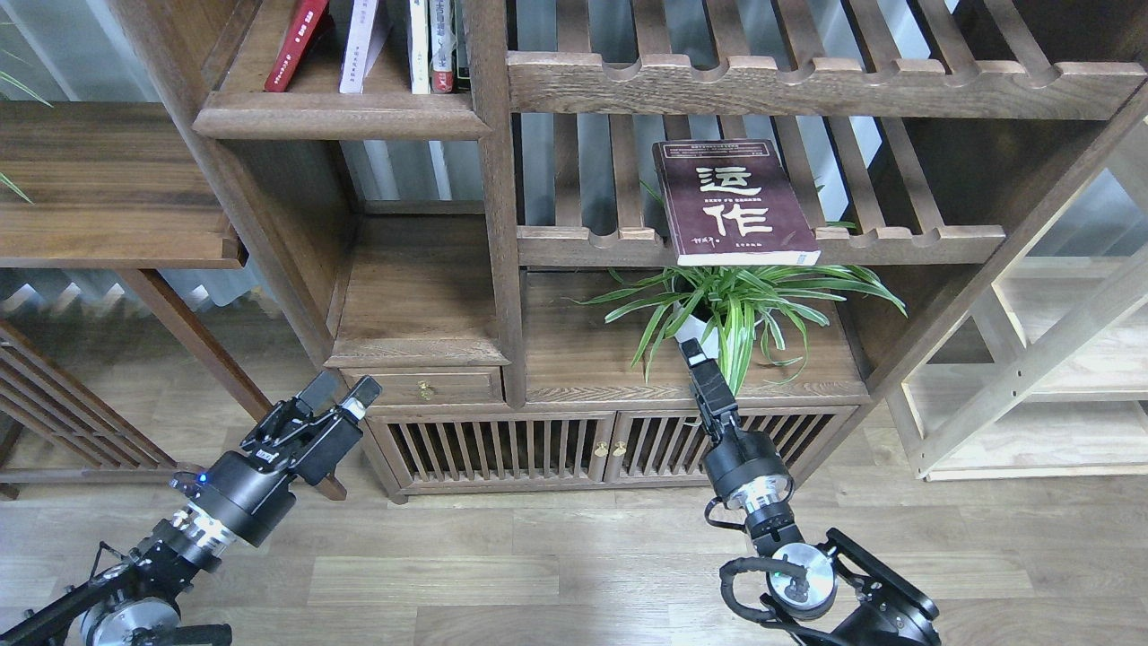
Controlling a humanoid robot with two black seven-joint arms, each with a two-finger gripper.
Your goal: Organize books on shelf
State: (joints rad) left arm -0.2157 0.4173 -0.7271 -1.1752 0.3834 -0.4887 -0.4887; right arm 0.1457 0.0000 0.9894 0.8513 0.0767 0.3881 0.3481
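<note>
Your maroon book [737, 203] lies flat on the slatted rack [762, 244], cover up, its near edge jutting over the scalloped front rail. Nothing grips it. Judged risk: any nudge from below or in front could tip it off the rail into the spider plant [735, 309] directly beneath.

The target shelf [341, 112] sits up and to the left, behind an upright post [489, 135]. It already carries the red book [296, 45], the lilac book [363, 45] and white books [420, 45], some leaning; an insertion at a poor angle may topple them.

Your right end effector [692, 354] points up among the plant's leaves, below the book. It is seen edge-on, so you cannot tell whether its fingers are parted. Leaves may foul the approach.

Your left end effector [345, 395] hangs low by the small drawer [421, 388], fingers parted, holding nothing, well apart from the book.
</note>
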